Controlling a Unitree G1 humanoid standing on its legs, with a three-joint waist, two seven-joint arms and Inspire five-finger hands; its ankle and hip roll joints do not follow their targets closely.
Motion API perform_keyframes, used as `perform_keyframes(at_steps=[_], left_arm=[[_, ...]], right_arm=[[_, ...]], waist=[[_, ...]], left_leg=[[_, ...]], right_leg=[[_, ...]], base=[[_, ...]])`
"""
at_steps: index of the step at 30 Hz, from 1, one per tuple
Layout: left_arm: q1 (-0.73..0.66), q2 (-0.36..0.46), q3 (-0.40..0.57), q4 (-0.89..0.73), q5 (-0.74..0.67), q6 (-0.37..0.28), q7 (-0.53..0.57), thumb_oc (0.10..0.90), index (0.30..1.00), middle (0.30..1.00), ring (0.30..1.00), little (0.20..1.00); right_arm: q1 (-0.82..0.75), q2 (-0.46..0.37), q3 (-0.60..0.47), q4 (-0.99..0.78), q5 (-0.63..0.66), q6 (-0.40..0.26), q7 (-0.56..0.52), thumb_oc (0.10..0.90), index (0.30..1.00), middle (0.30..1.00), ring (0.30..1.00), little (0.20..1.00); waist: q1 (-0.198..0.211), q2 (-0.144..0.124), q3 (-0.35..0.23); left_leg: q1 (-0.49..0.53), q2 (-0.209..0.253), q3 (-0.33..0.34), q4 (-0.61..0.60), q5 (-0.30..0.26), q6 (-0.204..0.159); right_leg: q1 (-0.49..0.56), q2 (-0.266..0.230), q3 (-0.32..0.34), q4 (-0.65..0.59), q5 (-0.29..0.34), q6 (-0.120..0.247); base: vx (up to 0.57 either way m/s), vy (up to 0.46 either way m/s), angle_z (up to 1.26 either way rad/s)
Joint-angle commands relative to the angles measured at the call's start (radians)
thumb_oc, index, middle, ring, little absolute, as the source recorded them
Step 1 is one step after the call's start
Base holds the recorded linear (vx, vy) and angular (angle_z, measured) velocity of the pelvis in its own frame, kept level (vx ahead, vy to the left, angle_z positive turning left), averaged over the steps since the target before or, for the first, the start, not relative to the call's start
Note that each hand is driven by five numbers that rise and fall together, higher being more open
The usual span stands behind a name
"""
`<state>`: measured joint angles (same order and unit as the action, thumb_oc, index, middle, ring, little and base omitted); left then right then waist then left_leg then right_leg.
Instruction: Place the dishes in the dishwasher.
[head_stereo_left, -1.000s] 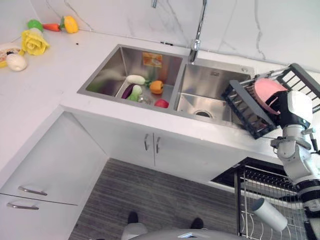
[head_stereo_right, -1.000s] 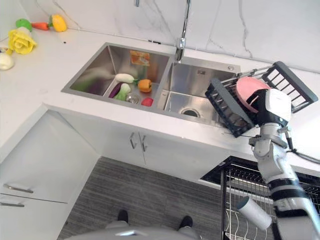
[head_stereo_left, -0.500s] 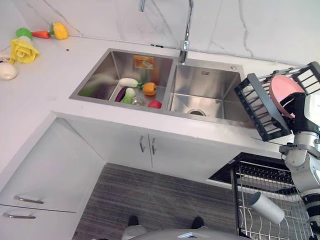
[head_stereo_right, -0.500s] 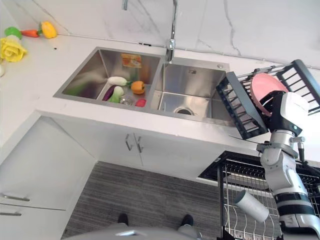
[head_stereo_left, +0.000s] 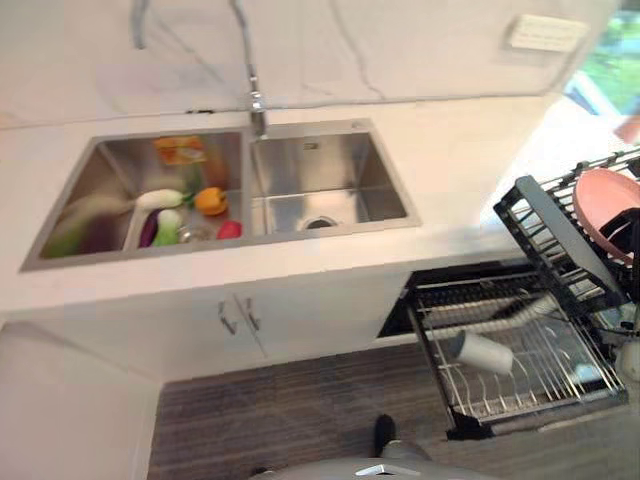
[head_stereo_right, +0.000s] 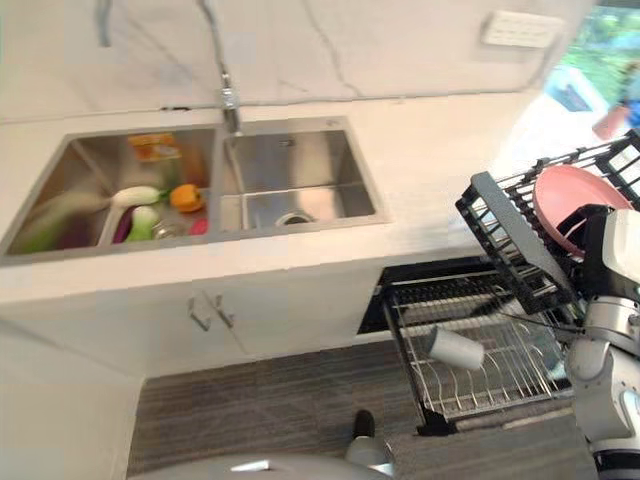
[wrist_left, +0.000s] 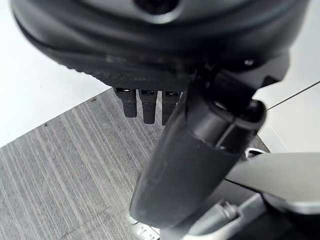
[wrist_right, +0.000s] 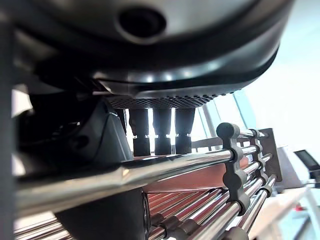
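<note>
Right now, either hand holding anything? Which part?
Right hand is closed on the black dish rack at a rim bar, pink plate inside it. Left hand hangs over the floor, holding nothing.

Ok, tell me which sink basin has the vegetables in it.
The left basin, away from the dishwasher rack: it holds the vegetables. The right basin by the faucet shows only its drain.
</note>
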<state>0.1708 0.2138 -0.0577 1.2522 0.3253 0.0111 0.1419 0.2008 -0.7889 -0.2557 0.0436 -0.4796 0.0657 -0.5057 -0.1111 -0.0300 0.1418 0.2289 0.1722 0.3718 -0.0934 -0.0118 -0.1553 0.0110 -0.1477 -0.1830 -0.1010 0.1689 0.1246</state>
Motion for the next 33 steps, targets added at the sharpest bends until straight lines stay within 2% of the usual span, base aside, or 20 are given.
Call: perform_keyframes(at_steps=[1, 8, 10, 12, 14, 15, 19, 20, 23, 24, 26, 33], left_arm=[[-0.045, 0.008, -0.029, 0.051, 0.012, -0.009, -0.004, 0.800, 0.900, 0.900, 0.900, 0.900], [-0.027, -0.012, -0.025, 0.035, 0.000, -0.018, -0.020, 0.800, 0.900, 0.900, 0.900, 0.900], [-0.025, -0.015, -0.023, 0.031, -0.008, -0.022, -0.029, 0.800, 0.900, 0.900, 0.900, 0.900], [-0.025, -0.014, -0.023, 0.031, -0.008, -0.022, -0.029, 0.800, 0.900, 0.900, 0.900, 0.900], [-0.025, -0.012, -0.017, 0.031, -0.021, -0.025, -0.037, 0.800, 0.900, 0.900, 0.900, 0.900], [-0.025, -0.012, -0.016, 0.031, -0.021, -0.025, -0.037, 0.800, 0.900, 0.900, 0.900, 0.900], [-0.021, -0.012, -0.008, 0.040, -0.032, -0.027, -0.039, 0.800, 0.900, 0.900, 0.900, 0.900], [-0.020, -0.012, -0.007, 0.049, -0.041, -0.025, -0.040, 0.800, 0.900, 0.900, 0.900, 0.900], [-0.020, -0.011, -0.002, 0.051, -0.050, -0.024, -0.041, 0.800, 0.900, 0.900, 0.900, 0.900], [-0.019, -0.005, 0.014, 0.062, -0.075, -0.020, -0.039, 0.800, 0.900, 0.900, 0.900, 0.900], [-0.016, 0.000, 0.017, 0.065, -0.079, -0.019, -0.038, 0.800, 0.900, 0.900, 0.900, 0.900], [-0.015, 0.019, -0.009, 0.058, -0.114, -0.023, -0.032, 0.800, 0.900, 0.900, 0.900, 0.900]], right_arm=[[-0.141, -0.123, -0.210, -0.112, -0.059, -0.034, -0.074, 0.400, 0.300, 0.300, 0.300, 0.300], [-0.068, -0.043, -0.191, -0.165, -0.067, -0.048, -0.002, 0.400, 0.300, 0.300, 0.300, 0.300], [-0.061, -0.017, -0.143, -0.175, -0.063, -0.066, 0.040, 0.400, 0.300, 0.300, 0.300, 0.300], [-0.062, -0.016, -0.142, -0.175, -0.063, -0.066, 0.041, 0.400, 0.300, 0.300, 0.300, 0.300], [-0.057, -0.005, -0.064, -0.136, -0.050, -0.082, 0.099, 0.400, 0.300, 0.300, 0.300, 0.300], [-0.059, -0.006, -0.062, -0.134, -0.050, -0.083, 0.098, 0.400, 0.300, 0.300, 0.300, 0.300], [-0.069, -0.001, 0.010, -0.012, -0.066, -0.075, 0.120, 0.400, 0.300, 0.300, 0.300, 0.300], [-0.096, -0.002, 0.052, 0.070, -0.064, -0.071, 0.121, 0.400, 0.300, 0.300, 0.300, 0.300], [-0.109, -0.005, 0.071, 0.101, -0.061, -0.066, 0.124, 0.400, 0.300, 0.300, 0.300, 0.300], [-0.142, -0.006, 0.132, 0.185, -0.065, -0.059, 0.143, 0.400, 0.300, 0.300, 0.300, 0.300], [-0.166, -0.009, 0.166, 0.233, -0.068, -0.054, 0.147, 0.400, 0.300, 0.300, 0.300, 0.300], [-0.311, -0.040, 0.266, 0.420, -0.037, -0.037, 0.127, 0.400, 0.300, 0.300, 0.300, 0.300]], waist=[[0.023, -0.001, -0.031], [-0.015, 0.011, -0.031], [-0.020, 0.016, -0.028], [-0.021, 0.015, -0.028], [-0.015, 0.016, -0.016], [-0.017, 0.015, -0.016], [0.001, 0.011, -0.005], [0.015, 0.008, 0.002], [0.022, 0.007, 0.005], [0.049, 0.004, 0.015], [0.057, 0.003, 0.020], [0.095, 0.016, 0.038]], left_leg=[[0.016, -0.025, -0.041, 0.118, -0.182, 0.088], [0.038, -0.046, 0.017, 0.131, -0.206, 0.108], [0.043, -0.053, 0.021, 0.130, -0.207, 0.112], [0.043, -0.053, 0.021, 0.130, -0.207, 0.112], [0.043, -0.057, 0.012, 0.134, -0.205, 0.113], [0.043, -0.057, 0.012, 0.134, -0.205, 0.113], [0.038, -0.058, -0.007, 0.134, -0.201, 0.111], [0.035, -0.057, -0.018, 0.133, -0.196, 0.108], [0.032, -0.056, -0.024, 0.134, -0.194, 0.107], [0.021, -0.053, -0.043, 0.132, -0.186, 0.101], [0.013, -0.051, -0.057, 0.131, -0.181, 0.098], [-0.017, -0.045, -0.091, 0.131, -0.165, 0.086]], right_leg=[[-0.064, -0.037, -0.043, 0.027, -0.043, 0.069], [-0.104, -0.041, 0.004, 0.033, -0.012, 0.080], [-0.109, -0.046, 0.011, 0.035, -0.005, 0.081], [-0.108, -0.046, 0.011, 0.034, -0.005, 0.082], [-0.106, -0.056, 0.002, 0.036, 0.000, 0.081], [-0.105, -0.056, 0.001, 0.035, 0.000, 0.081], [-0.095, -0.066, -0.021, 0.035, 0.002, 0.080], [-0.089, -0.071, -0.035, 0.034, 0.001, 0.079], [-0.086, -0.074, -0.044, 0.033, 0.000, 0.078], [-0.077, -0.082, -0.071, 0.031, -0.001, 0.077], [-0.072, -0.085, -0.088, 0.030, -0.003, 0.076], [-0.066, -0.094, -0.128, 0.025, -0.013, 0.072]], base=[[-0.02, 0.035, -0.53], [-0.02, 0.036, -0.33], [-0.03, 0.014, -0.27], [-0.02, 0.005, -0.08], [-0.05, -0.004, 0.01], [0.00, 0.000, 0.00], [0.00, -0.006, 0.01], [0.00, -0.025, 0.08], [0.01, -0.040, 0.13], [0.01, -0.074, 0.21], [0.02, -0.071, 0.36], [0.02, -0.044, 0.24]])
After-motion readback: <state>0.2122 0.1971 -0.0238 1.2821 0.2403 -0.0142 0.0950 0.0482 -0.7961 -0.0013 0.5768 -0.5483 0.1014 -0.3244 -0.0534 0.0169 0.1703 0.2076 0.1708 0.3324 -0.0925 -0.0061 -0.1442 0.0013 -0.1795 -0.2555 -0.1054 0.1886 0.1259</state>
